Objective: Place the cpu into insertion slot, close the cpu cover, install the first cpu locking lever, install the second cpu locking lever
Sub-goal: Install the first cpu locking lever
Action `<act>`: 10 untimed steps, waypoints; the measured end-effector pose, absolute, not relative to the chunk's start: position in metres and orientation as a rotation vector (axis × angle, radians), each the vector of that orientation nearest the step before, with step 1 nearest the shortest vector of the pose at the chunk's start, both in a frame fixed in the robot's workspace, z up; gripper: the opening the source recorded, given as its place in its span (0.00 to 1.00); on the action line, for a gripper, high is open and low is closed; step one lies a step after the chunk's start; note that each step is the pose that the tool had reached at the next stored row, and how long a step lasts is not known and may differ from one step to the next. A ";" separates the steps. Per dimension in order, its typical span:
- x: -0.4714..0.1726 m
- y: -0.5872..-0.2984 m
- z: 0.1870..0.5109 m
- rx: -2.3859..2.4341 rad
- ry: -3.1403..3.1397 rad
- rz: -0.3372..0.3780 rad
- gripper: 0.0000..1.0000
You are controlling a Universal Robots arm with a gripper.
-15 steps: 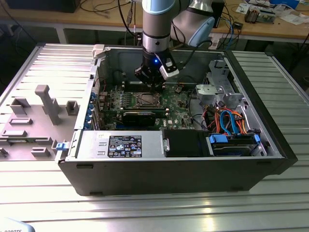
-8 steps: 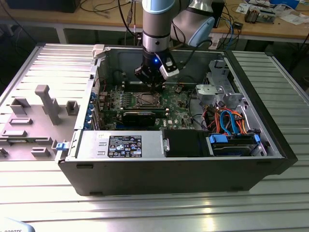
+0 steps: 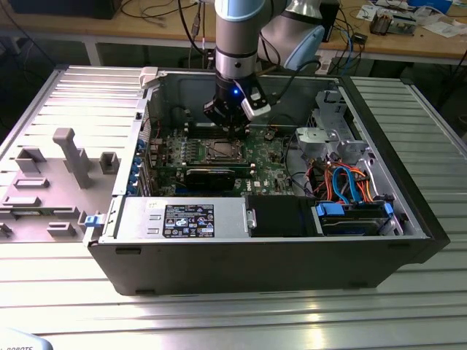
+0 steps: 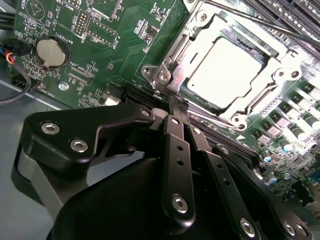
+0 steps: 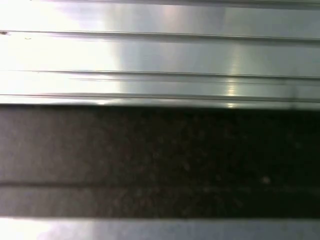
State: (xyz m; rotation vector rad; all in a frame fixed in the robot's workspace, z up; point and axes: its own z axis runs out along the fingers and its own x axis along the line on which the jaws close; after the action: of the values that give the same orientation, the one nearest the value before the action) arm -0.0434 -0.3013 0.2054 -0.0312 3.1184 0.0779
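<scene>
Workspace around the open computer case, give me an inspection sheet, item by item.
Surface: ribbed metal table, carrying the open case.
Job's things: cpu sits in the slot; cover lies closed over it.
Clutter: grey fixture blocks at the exterior view's left.
Gripper: gripper with fingers together, tips at the cover's corner.
Cables: orange and blue leads inside the case; black cables on the bench.
Surroundings: wooden bench behind.
</scene>
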 end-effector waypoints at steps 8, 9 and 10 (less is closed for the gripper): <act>-0.043 -0.301 0.205 -0.031 3.119 0.073 0.11; -0.043 -0.301 0.205 -0.031 3.119 0.074 0.11; -0.043 -0.301 0.205 -0.031 3.118 0.074 0.11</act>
State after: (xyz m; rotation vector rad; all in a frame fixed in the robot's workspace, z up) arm -0.0434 -0.3012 0.2051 -0.0312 3.1185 0.0738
